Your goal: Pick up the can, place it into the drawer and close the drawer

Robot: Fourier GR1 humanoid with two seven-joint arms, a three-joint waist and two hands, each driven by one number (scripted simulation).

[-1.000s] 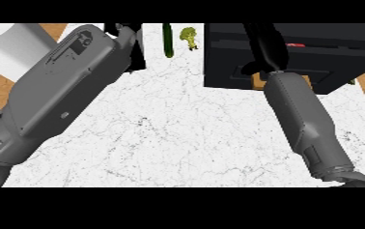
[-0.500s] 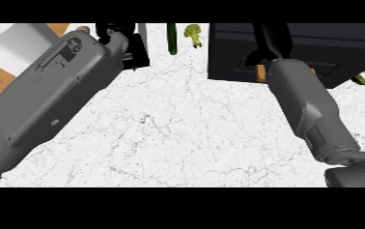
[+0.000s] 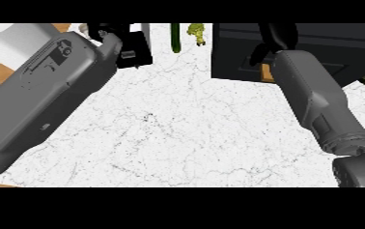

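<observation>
The black drawer (image 3: 235, 54) takes up the upper right of the head view, and its inside is cut off by the top edge. No can shows anywhere. My right hand (image 3: 274, 35) reaches over the drawer's near part, its grey forearm (image 3: 317, 102) running down to the lower right. Whether it holds anything is hidden. My left hand (image 3: 132, 49) rests open at the upper left, above the white marble counter (image 3: 185, 126), with nothing in it.
A dark green cucumber-like stick (image 3: 175, 37) and a yellow-green vegetable (image 3: 197, 32) lie at the counter's far edge between the hands. My wide left forearm (image 3: 57, 88) covers the counter's left side. Wood shows at the far left (image 3: 6, 71).
My right hand has moved farther up over the drawer. The left forearm now sits slightly farther left. The red mark seen on the drawer earlier is out of sight.
</observation>
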